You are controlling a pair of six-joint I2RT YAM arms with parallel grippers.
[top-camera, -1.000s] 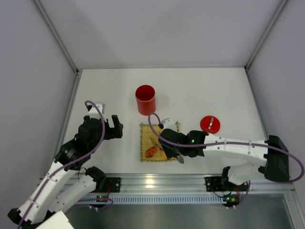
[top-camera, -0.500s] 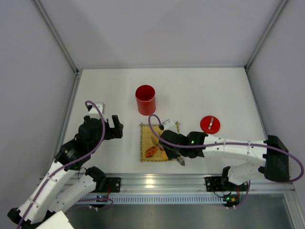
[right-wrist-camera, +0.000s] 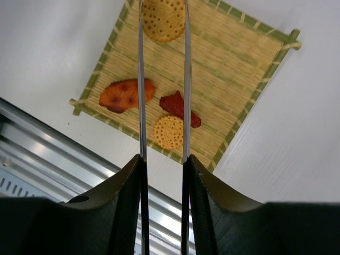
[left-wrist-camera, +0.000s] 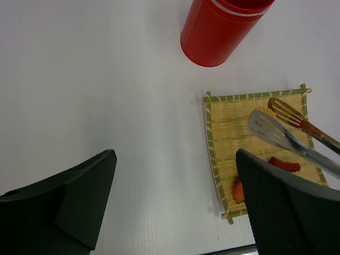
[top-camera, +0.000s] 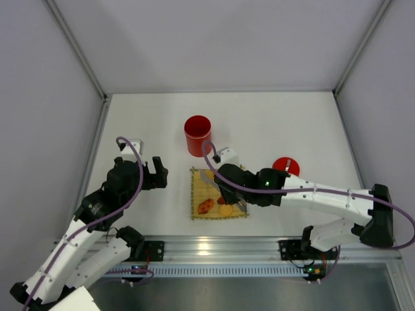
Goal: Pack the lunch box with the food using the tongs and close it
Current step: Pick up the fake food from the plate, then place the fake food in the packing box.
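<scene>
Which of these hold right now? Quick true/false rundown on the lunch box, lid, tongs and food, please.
The lunch box stands open, no lid on it. True.
The left end effector holds the tongs. False: the right end effector grips them; the left is open and empty.
The lid lies on the mat. False: it lies on the table, right of the mat.
Some food lies on the mat. True.
The tong tips hang over the lunch box. False: over the mat.
</scene>
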